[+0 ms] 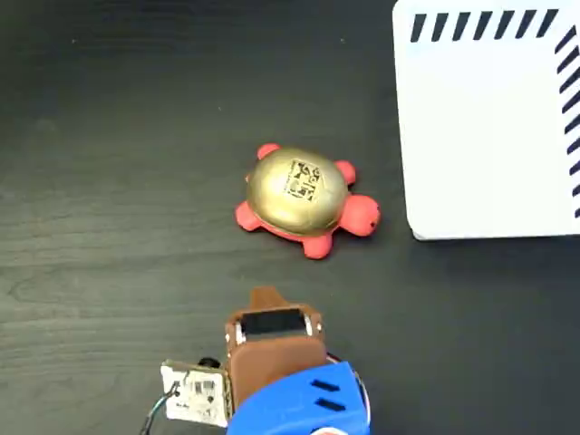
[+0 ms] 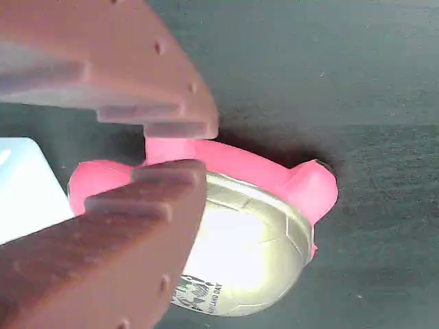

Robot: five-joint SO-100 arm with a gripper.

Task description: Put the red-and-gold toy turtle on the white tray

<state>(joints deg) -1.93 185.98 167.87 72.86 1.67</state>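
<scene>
Turtle (image 1: 302,199) on dark table (image 1: 118,181) — beside white tray (image 1: 480,136), apart

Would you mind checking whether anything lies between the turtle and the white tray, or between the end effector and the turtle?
Nothing visible does. Bare dark table separates the red-and-gold toy turtle from the white tray to its right, and the end effector sits just below the turtle in the fixed view with only open table between.

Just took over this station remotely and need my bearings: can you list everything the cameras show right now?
toy turtle: one, gold shell with black square mark, coral-red head and feet, mid-table, head toward the tray, apart from it.
white tray: one, white with black diagonal edge stripes, upper right in the fixed view, nothing on the visible part.
table: one, dark wood-grain.
gripper: one, brown fingers on a blue arm, bottom centre of the fixed view; fingers nearly together in front of the turtle.
</scene>
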